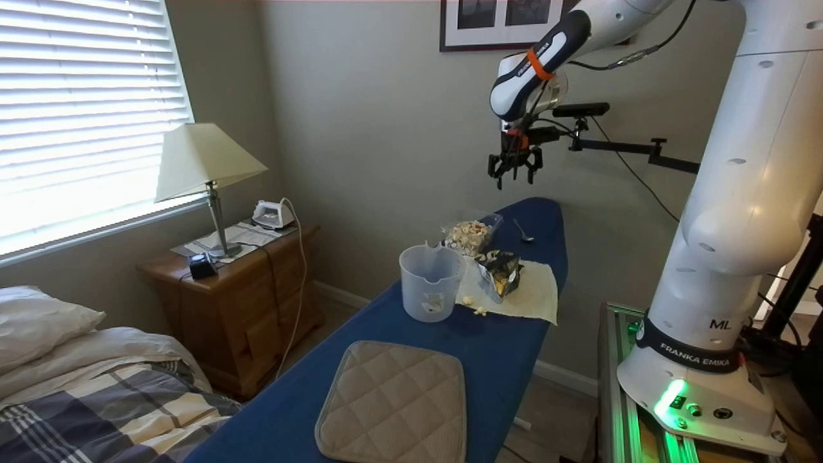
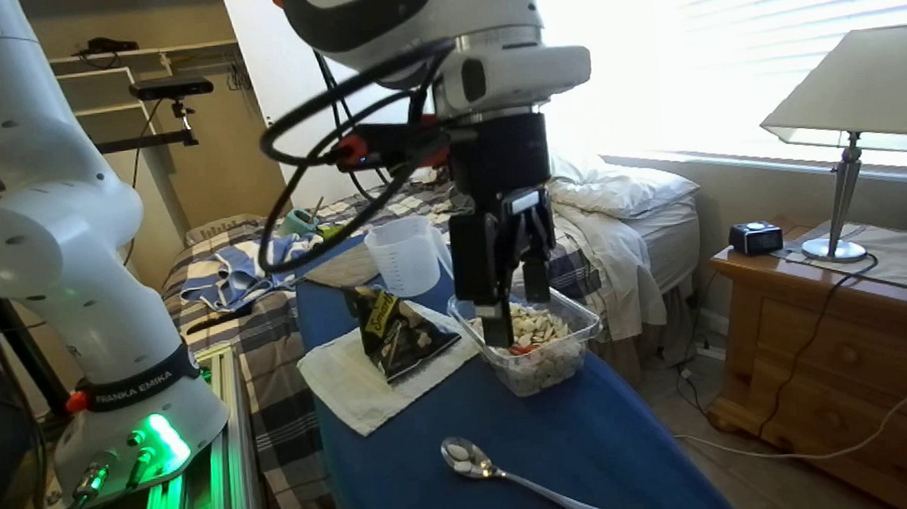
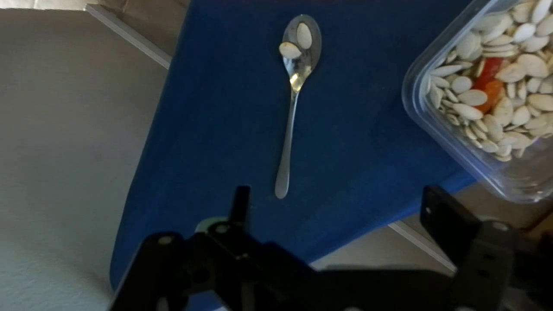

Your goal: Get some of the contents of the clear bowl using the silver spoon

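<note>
The gripper (image 2: 517, 311) hangs wide and empty up there — in an exterior view, the silver spoon (image 2: 509, 476) lies below, nearer, slanting far left to near right.

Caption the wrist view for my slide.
Spoon with two seeds lies on a blue board beside a clear bowl of more seeds, open gripper in the foreground.
</note>
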Robot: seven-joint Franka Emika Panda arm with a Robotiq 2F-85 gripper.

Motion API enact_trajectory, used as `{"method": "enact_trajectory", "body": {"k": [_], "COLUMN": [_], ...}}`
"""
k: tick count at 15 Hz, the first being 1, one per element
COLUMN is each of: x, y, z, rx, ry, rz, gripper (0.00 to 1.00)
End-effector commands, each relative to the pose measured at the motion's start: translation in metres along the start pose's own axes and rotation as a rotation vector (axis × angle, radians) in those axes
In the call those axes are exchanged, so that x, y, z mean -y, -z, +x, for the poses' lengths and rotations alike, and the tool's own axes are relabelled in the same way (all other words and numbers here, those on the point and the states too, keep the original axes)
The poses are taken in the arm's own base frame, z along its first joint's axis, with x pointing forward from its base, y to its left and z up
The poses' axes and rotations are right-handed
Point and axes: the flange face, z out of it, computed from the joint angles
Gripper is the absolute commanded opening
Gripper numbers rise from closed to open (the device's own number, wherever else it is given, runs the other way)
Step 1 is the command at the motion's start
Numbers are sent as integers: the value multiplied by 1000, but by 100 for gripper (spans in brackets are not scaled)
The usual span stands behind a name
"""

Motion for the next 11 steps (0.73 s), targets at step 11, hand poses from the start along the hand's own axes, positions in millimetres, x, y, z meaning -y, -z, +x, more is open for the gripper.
{"method": "enact_trajectory", "body": {"k": [11], "x": [5], "y": [29], "z": [-4], "rx": [-35], "ry": [13], "rz": [37], "gripper": [100]}}
